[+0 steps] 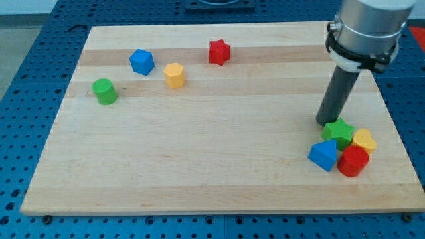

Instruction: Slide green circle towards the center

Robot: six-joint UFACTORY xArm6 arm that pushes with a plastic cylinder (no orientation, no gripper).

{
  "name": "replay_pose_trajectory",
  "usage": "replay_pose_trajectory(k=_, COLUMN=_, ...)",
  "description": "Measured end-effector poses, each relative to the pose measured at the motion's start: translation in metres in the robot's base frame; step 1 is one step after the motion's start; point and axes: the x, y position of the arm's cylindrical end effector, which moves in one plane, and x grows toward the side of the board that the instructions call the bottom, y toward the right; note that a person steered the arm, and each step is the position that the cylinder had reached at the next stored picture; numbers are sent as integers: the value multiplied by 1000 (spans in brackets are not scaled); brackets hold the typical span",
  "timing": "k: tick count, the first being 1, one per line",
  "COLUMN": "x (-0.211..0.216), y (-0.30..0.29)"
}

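The green circle (104, 91) is a short green cylinder near the view's left edge of the wooden board (199, 159). My tip (326, 123) is far from it, at the view's right, just above and left of a green star (339, 132). The dark rod rises from the tip to the grey arm at the view's top right. The tip stands right next to the green star; I cannot tell whether they touch.
A blue block (141, 62), a yellow block (174, 75) and a red star (219, 51) lie toward the view's top left. A blue block (323, 155), a red cylinder (352, 161) and a yellow block (364, 140) cluster with the green star at the right.
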Motion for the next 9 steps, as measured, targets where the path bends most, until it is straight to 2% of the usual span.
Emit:
replay_pose_trajectory(k=1, x=1, y=0)
replay_pose_trajectory(k=2, x=-17, y=0)
replay_pose_trajectory(k=4, x=-6, y=0)
replay_pose_trajectory(k=5, x=-18, y=-33)
replay_pose_trajectory(k=8, x=-12, y=-393)
replay_pose_trajectory(k=9, x=-25, y=-481)
